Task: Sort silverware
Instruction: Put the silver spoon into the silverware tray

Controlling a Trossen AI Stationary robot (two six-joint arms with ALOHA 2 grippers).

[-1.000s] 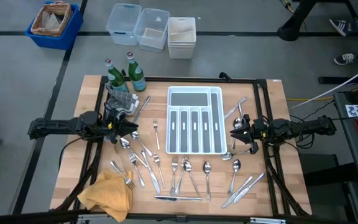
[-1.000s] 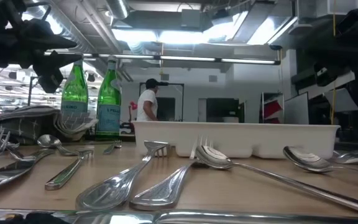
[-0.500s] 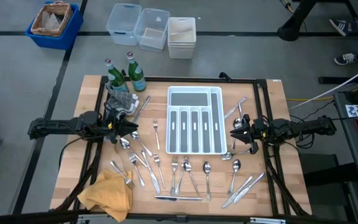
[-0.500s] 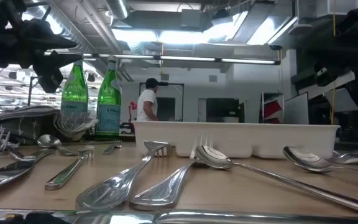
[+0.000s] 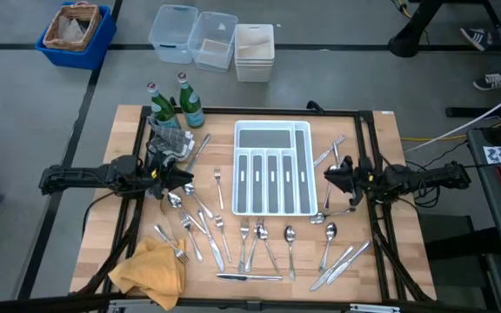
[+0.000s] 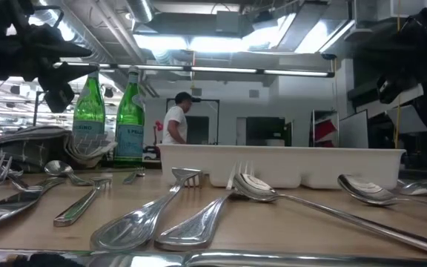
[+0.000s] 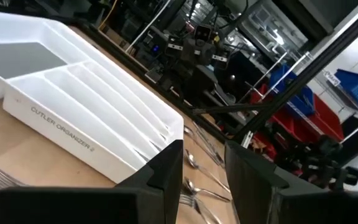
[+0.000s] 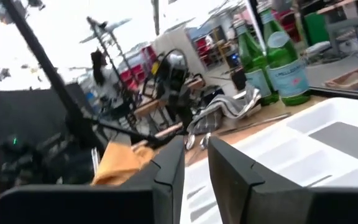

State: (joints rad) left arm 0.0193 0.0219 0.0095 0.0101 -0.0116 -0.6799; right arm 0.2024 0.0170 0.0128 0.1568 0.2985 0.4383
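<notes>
The silverware, slim shiny forks, spoons and knives, lies flat and scattered on the wooden table (image 5: 129, 122): a group left of the tray (image 5: 197, 217), a row near the front edge (image 5: 268, 239), and some right of the tray (image 5: 330, 156). The white compartmented tray (image 5: 272, 169) stands mid-table, its compartments showing no silverware. My left gripper (image 5: 183, 180) hovers level at the tray's left, open and holding nothing (image 7: 204, 152). My right gripper (image 5: 327, 178) hovers at the tray's right, open with a narrow gap and nothing in it (image 8: 196, 149). In the low view spoons (image 6: 199, 222) lie before the tray (image 6: 280, 165).
Two green bottles (image 5: 172, 104) and a grey cloth (image 5: 168, 139) stand at the far left of the table. A yellow cloth (image 5: 150, 269) lies at the near left corner. Bins (image 5: 75, 33) and plastic boxes (image 5: 211, 39) sit on the floor beyond.
My right gripper has rolled about its own axis and tipped up a little while staying in place beside the tray. The silverware and the tray have not moved.
</notes>
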